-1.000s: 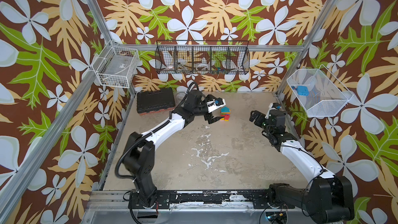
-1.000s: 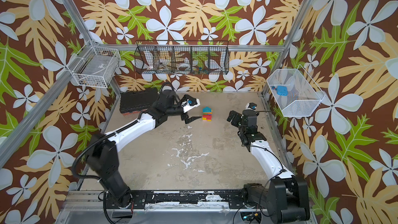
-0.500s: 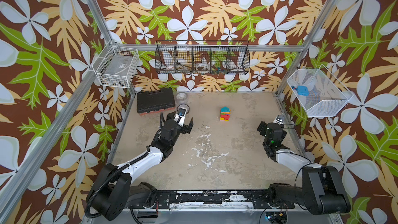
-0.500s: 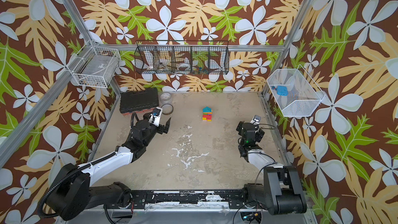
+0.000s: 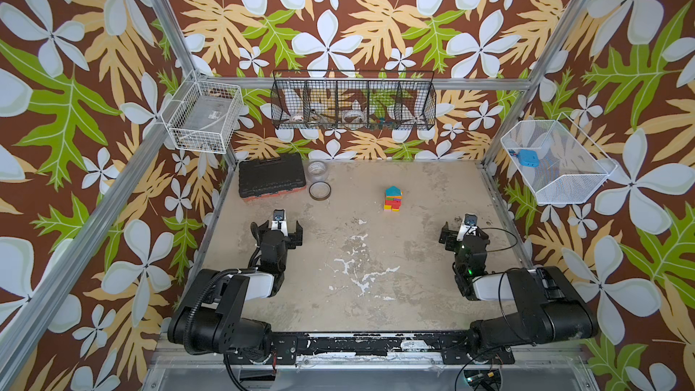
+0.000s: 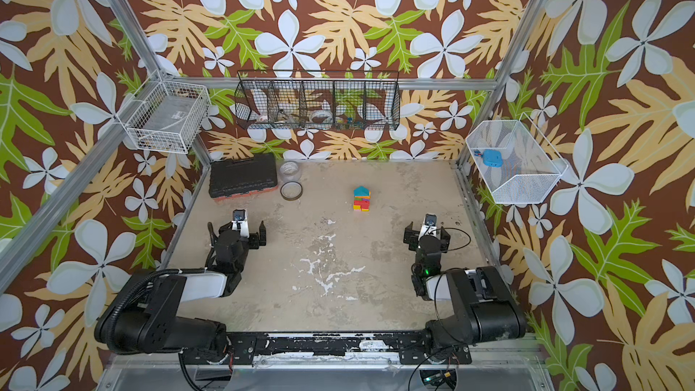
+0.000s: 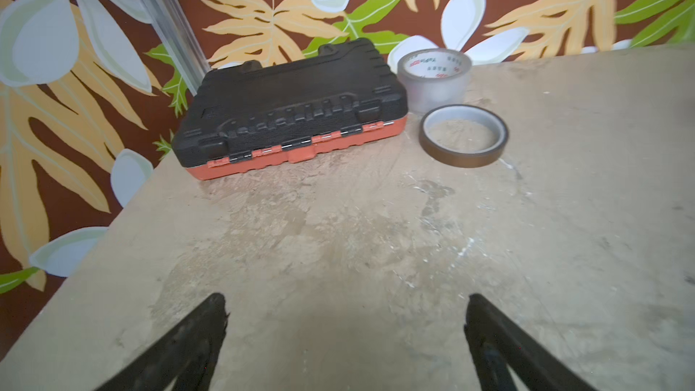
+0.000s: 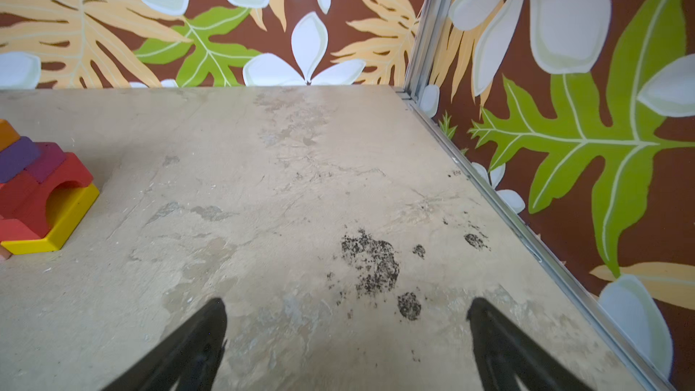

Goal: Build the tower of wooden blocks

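The tower [image 5: 393, 199] [image 6: 361, 199] stands alone at the middle back of the table: wood blocks in yellow, red and orange layers under a teal roof-shaped top. The right wrist view shows its side [image 8: 41, 197], with a red arch block on a yellow base and purple blocks above. My left gripper [image 5: 277, 229] [image 6: 237, 232] [image 7: 346, 306] is open and empty at the near left, well away from the tower. My right gripper [image 5: 464, 232] [image 6: 427, 233] [image 8: 346, 310] is open and empty at the near right. Both arms are folded back.
A black toolbox with an orange base [image 5: 271, 174] [image 7: 289, 107] lies at the back left. Beside it are a clear tape roll [image 5: 317, 171] [image 7: 434, 78] and a brown tape ring [image 5: 320, 190] [image 7: 463, 135]. Wire baskets [image 5: 353, 101] hang on the walls.
Both arms have pulled back from the tower to the near side of the table and folded. The left gripper, beside the tower a second ago, is now far from it. The tower has not moved.
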`<action>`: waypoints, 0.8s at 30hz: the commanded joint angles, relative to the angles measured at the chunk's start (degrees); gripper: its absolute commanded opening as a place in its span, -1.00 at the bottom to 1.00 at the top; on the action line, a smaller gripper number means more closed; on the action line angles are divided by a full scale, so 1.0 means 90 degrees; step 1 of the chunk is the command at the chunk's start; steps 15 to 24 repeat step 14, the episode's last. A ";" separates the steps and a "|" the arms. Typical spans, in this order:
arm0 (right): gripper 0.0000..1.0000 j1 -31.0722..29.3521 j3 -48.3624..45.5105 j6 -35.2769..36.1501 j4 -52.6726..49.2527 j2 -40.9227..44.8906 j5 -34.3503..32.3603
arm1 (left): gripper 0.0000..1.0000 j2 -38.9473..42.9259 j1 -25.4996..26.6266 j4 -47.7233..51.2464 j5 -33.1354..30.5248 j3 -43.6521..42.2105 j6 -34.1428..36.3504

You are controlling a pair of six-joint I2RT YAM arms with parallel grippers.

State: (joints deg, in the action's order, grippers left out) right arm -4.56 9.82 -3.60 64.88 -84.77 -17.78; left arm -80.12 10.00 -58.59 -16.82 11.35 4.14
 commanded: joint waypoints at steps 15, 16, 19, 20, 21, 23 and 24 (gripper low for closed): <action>0.99 0.0252 0.0153 0.0077 0.0399 0.0083 0.1029 | 1.00 -0.0371 -0.0361 -0.2143 0.0419 -0.0461 -0.0476; 0.99 0.0252 0.0153 0.0077 0.0399 0.0083 0.1029 | 1.00 -0.0371 -0.0361 -0.2143 0.0419 -0.0461 -0.0476; 0.99 0.0252 0.0153 0.0077 0.0399 0.0083 0.1029 | 1.00 -0.0371 -0.0361 -0.2143 0.0419 -0.0461 -0.0476; 0.99 0.0252 0.0153 0.0077 0.0399 0.0083 0.1029 | 1.00 -0.0371 -0.0361 -0.2143 0.0419 -0.0461 -0.0476; 0.99 0.0252 0.0153 0.0077 0.0399 0.0083 0.1029 | 1.00 -0.0371 -0.0361 -0.2143 0.0419 -0.0461 -0.0476; 0.99 0.0252 0.0153 0.0077 0.0399 0.0083 0.1029 | 1.00 -0.0371 -0.0361 -0.2143 0.0419 -0.0461 -0.0476; 0.99 0.0252 0.0153 0.0077 0.0399 0.0083 0.1029 | 1.00 -0.0371 -0.0361 -0.2143 0.0419 -0.0461 -0.0476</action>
